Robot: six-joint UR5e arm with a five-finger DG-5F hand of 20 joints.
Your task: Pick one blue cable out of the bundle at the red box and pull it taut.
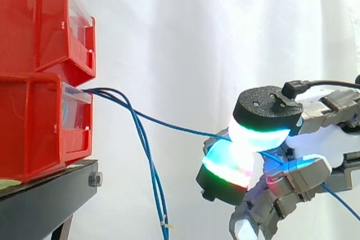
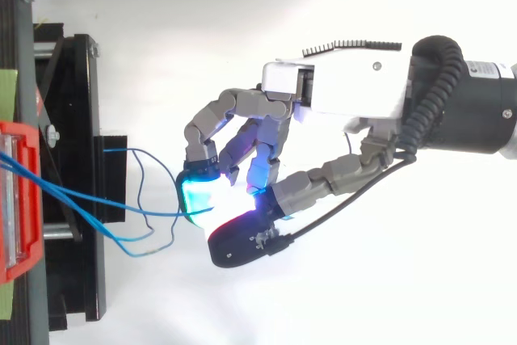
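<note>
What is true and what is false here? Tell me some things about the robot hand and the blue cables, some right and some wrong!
The hand pinches one blue cable between its glowing pads. True.
The red boxes are stacked one on the other. True.
Every blue cable runs to the hand. False: the other cables hang down beside the boxes.
The boxes sit on a white stand. False: they sit on a black stand.

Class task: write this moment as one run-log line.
hand: shut on one thin blue cable | cable: nearly straight from lower red plastic box | remaining blue cables: hanging slack
</note>
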